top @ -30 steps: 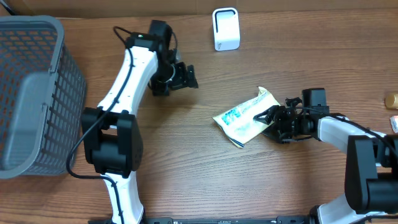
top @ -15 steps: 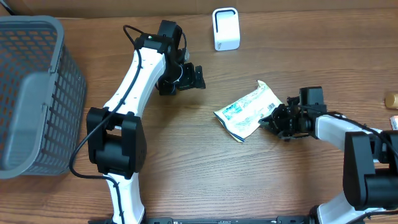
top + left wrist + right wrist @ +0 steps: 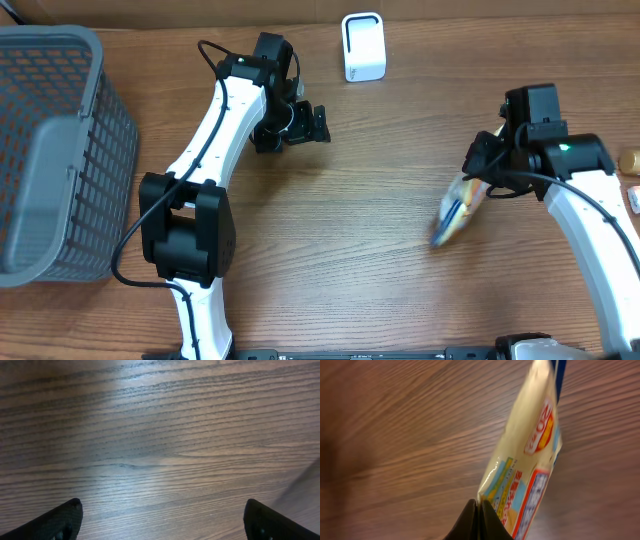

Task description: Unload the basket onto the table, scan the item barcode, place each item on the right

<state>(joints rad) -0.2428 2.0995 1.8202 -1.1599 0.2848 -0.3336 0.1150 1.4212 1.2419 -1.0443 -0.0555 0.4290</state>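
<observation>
The item is a flat cream snack packet [image 3: 455, 208] with blue, red and orange print, hanging blurred above the table at the right. My right gripper [image 3: 482, 176] is shut on its edge. In the right wrist view the black fingertips [image 3: 479, 519] pinch the packet's [image 3: 532, 455] lower corner, with the pack sticking out away from them. The white barcode scanner [image 3: 362, 45] stands upright at the table's far edge. My left gripper [image 3: 303, 124] hovers over bare wood left of centre, open with nothing between its fingers; its two tips frame the wrist view [image 3: 162, 520].
A large grey mesh basket [image 3: 50, 150] fills the left side of the table. A small gold-topped object [image 3: 629, 160] and another small item [image 3: 634, 197] lie at the right edge. Bare wood lies between the two arms.
My right gripper closed on the packet and lifted it off the table, carrying it right. The packet went from lying flat to hanging edge-on. The left arm shifted slightly toward the scanner, then stayed still.
</observation>
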